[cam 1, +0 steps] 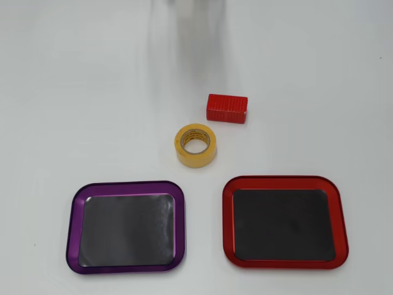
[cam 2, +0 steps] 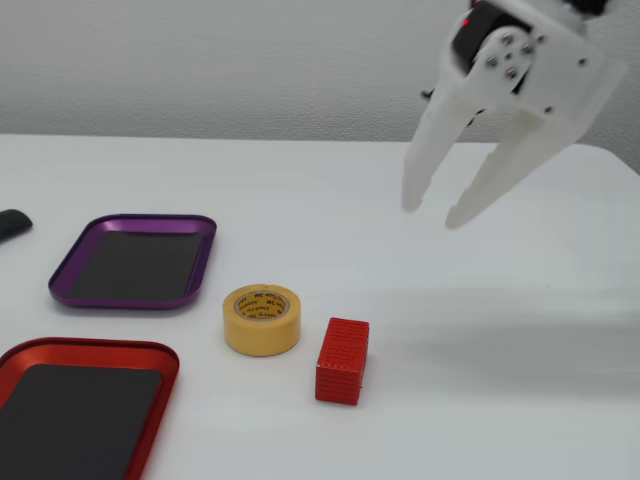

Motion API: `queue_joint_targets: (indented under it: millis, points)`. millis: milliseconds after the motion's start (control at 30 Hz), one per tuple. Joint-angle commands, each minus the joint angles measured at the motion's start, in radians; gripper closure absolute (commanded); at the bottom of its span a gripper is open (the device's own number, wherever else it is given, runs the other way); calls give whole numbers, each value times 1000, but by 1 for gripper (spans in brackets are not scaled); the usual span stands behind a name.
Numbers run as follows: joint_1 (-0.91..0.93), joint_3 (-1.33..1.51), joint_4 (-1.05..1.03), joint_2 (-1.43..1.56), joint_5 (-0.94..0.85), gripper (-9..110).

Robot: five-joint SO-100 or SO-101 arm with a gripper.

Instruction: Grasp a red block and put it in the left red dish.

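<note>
The red block point(cam 1: 227, 108) lies on the white table, just beyond the yellow tape roll point(cam 1: 196, 145); in the fixed view the block point(cam 2: 342, 360) sits right of the roll point(cam 2: 261, 319). The red dish point(cam 1: 284, 222) is empty at the lower right of the overhead view and at the lower left of the fixed view point(cam 2: 20, 356). My white gripper point(cam 2: 434, 209) hangs open and empty in the air, well above and to the right of the block in the fixed view. It is out of the overhead view.
A purple-rimmed tray point(cam 1: 126, 226) lies empty beside the red dish; it shows at the left in the fixed view point(cam 2: 137, 260). A dark object point(cam 2: 12, 223) pokes in at the fixed view's left edge.
</note>
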State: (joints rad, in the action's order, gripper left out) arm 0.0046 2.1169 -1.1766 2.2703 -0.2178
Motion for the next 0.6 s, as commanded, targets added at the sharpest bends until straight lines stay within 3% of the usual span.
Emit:
queue_joint_targets:
  millis: [0, 267, 567]
  points:
    - [-97, -179, -34, -282, 6, 88]
    - [-144, -350, -20, -626, 66, 76]
    - [-140, -497, -18, -752, 80, 75]
